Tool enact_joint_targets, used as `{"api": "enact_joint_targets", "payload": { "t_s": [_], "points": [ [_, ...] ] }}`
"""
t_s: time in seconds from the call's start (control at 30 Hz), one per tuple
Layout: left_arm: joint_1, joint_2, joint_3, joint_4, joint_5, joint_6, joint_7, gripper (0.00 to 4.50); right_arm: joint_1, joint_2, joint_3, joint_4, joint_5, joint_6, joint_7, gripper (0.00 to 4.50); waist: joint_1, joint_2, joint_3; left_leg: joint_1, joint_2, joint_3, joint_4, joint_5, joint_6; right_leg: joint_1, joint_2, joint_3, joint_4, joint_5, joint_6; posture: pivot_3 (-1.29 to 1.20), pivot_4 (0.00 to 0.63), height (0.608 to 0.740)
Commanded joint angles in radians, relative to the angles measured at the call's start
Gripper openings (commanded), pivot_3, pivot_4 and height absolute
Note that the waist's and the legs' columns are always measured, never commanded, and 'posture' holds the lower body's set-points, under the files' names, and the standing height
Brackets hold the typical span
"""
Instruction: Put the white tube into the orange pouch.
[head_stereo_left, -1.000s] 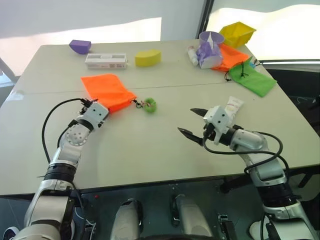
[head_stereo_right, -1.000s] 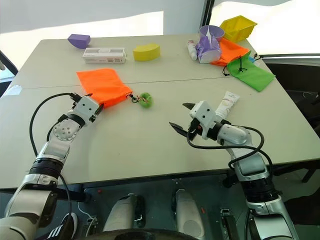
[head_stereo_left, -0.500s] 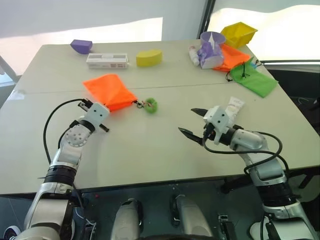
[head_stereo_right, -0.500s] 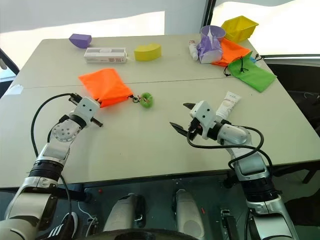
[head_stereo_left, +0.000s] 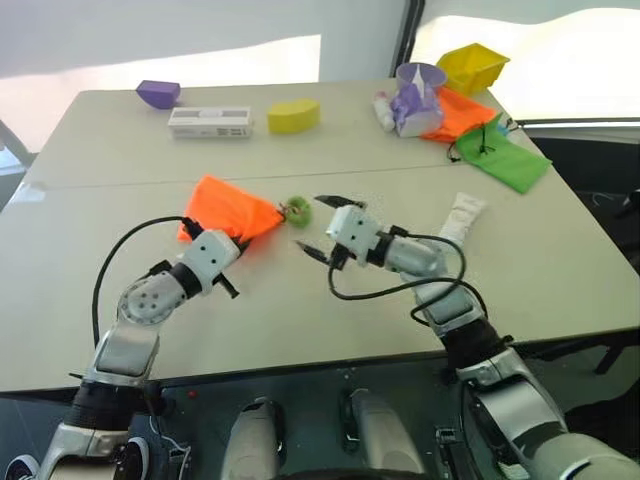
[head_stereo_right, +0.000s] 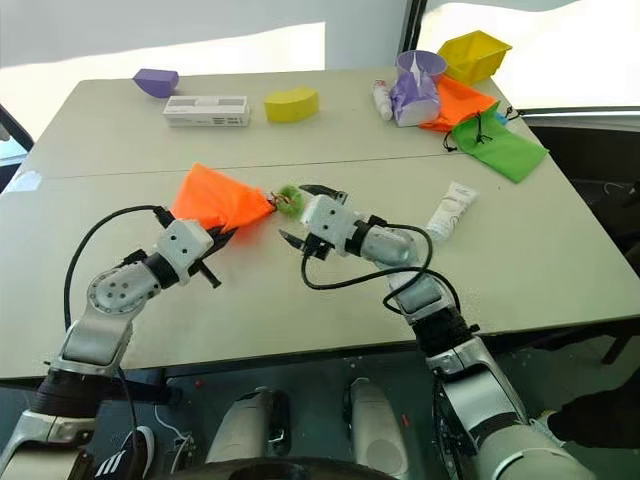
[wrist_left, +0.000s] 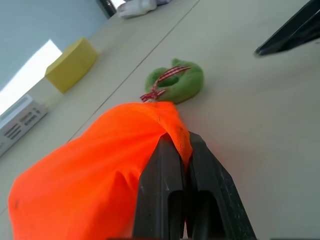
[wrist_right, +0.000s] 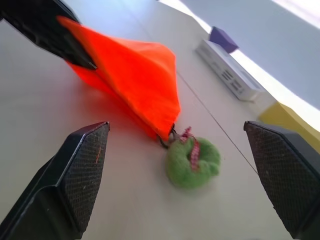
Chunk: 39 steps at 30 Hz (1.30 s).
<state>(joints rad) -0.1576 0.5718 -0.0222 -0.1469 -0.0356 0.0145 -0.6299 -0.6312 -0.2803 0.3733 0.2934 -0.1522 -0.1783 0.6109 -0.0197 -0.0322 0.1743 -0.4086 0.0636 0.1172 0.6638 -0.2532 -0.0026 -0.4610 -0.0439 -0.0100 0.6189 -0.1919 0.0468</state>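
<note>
The orange pouch (head_stereo_left: 225, 208) is tented up off the table at centre left, and my left gripper (head_stereo_left: 240, 240) is shut on its near edge. In the left wrist view the black fingers (wrist_left: 162, 170) pinch the orange fabric (wrist_left: 85, 175). The pouch's green pom (head_stereo_left: 298, 209) lies on the table just right of it. My right gripper (head_stereo_left: 312, 224) stands open and level beside the pom, pointing left at the pouch's corded corner, with nothing between its fingers (wrist_right: 80, 170). The white tube (head_stereo_left: 462, 215) lies flat to the right, behind my right forearm, and nothing touches it.
Along the far edge stand a purple block (head_stereo_left: 160, 93), a white box (head_stereo_left: 210, 122) and a yellow block (head_stereo_left: 293, 115). At the far right are a small tube (head_stereo_left: 383, 110), a purple cup (head_stereo_left: 420, 80), a yellow bin (head_stereo_left: 475, 65), a duller orange pouch (head_stereo_left: 458, 112) and a green pouch (head_stereo_left: 505, 160).
My left gripper shut on the pouch's edge and pulled it nearer and rightward, lifting the fabric. My right gripper swung left from beside the tube to the pom, staying open.
</note>
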Motion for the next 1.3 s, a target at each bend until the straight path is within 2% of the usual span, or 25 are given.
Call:
{"api": "enact_joint_targets", "payload": {
  "t_s": [0.03,0.17,0.27,0.47,0.67,0.73,0.8,0.97,1.0,1.13,1.3],
  "points": [
    [0.041,0.033,0.031,-0.107,-0.038,0.004,-0.034,0.04,-0.089,0.065,0.058,0.139,-0.068,-0.157,-0.028,4.5,-0.002,0.0,0.0,0.0,0.0,0.001,0.0,0.0,0.0,0.0,0.0,0.0,-0.001,0.0,0.0,0.0,0.15,0.74],
    [0.091,0.058,0.065,-0.168,-0.072,0.02,-0.055,0.04,-0.155,0.096,0.089,0.303,-0.136,-0.262,-0.069,4.5,0.0,0.0,0.0,0.0,0.0,0.001,0.0,0.0,0.0,0.0,0.0,0.001,0.0,0.0,0.0,0.0,0.15,0.74],
    [0.144,0.085,0.093,-0.202,-0.101,0.044,-0.08,0.04,-0.189,0.14,0.049,0.372,-0.108,-0.274,-0.111,4.5,-0.002,0.0,0.0,0.0,0.001,0.001,0.0,0.0,0.0,0.0,-0.001,0.001,0.0,0.0,0.0,0.0,0.15,0.74],
    [0.219,0.119,0.117,-0.208,-0.108,0.038,-0.109,0.04,-0.224,0.151,0.041,0.418,-0.117,-0.313,-0.119,4.5,-0.015,0.0,0.0,0.0,0.002,0.001,0.0,0.0,0.0,-0.001,-0.001,0.001,0.0,0.0,0.0,0.0,0.15,0.74],
    [0.225,0.121,0.129,-0.183,-0.127,0.026,-0.12,0.04,-0.202,0.179,0.024,0.414,-0.093,-0.301,-0.117,4.5,-0.026,0.001,0.0,0.0,0.002,-0.001,0.0,0.0,0.0,-0.001,-0.002,0.001,0.0,0.0,0.0,0.0,0.15,0.74],
    [0.213,0.109,0.128,-0.177,-0.127,0.021,-0.11,0.0,-0.193,0.174,0.05,0.416,-0.123,-0.315,-0.11,3.97,-0.027,0.001,0.0,0.0,0.002,-0.001,0.0,0.0,0.0,-0.001,-0.002,0.001,0.0,0.0,0.0,0.0,0.15,0.74],
    [0.209,0.11,0.122,-0.18,-0.134,0.026,-0.121,0.0,-0.187,0.172,0.066,0.419,-0.148,-0.321,-0.119,3.16,-0.027,0.001,0.0,0.0,0.002,-0.001,-0.001,0.0,0.0,-0.001,-0.001,0.001,0.0,0.0,0.0,0.0,0.15,0.74],
    [0.208,0.11,0.118,-0.175,-0.145,0.022,-0.136,0.0,-0.188,0.17,0.078,0.436,-0.183,-0.321,-0.134,0.45,-0.026,0.001,0.0,0.0,0.002,-0.001,-0.001,0.0,0.0,-0.001,-0.001,0.001,0.0,0.0,0.0,0.0,0.15,0.74],
    [0.207,0.111,0.116,-0.174,-0.143,0.021,-0.138,0.0,-0.189,0.17,0.075,0.436,-0.186,-0.32,-0.137,0.03,-0.026,0.001,0.0,0.0,0.002,-0.001,-0.001,0.0,0.0,-0.001,-0.001,0.001,0.0,0.0,0.0,0.0,0.15,0.74],
    [0.209,0.106,0.113,-0.175,-0.142,0.013,-0.14,0.0,-0.185,0.168,0.062,0.431,-0.178,-0.314,-0.132,0.03,-0.026,0.001,0.0,0.0,0.002,-0.001,-0.001,0.0,0.0,-0.001,-0.002,0.001,0.0,0.0,-0.001,0.0,0.15,0.74],
    [0.188,0.09,0.111,-0.175,-0.135,0.004,-0.128,0.0,-0.167,0.115,0.025,0.397,-0.145,-0.293,-0.101,0.03,-0.023,0.001,0.0,0.0,0.002,-0.001,-0.001,0.0,0.0,-0.001,-0.002,0.001,0.0,0.0,0.0,0.0,0.15,0.74]
  ]
}}
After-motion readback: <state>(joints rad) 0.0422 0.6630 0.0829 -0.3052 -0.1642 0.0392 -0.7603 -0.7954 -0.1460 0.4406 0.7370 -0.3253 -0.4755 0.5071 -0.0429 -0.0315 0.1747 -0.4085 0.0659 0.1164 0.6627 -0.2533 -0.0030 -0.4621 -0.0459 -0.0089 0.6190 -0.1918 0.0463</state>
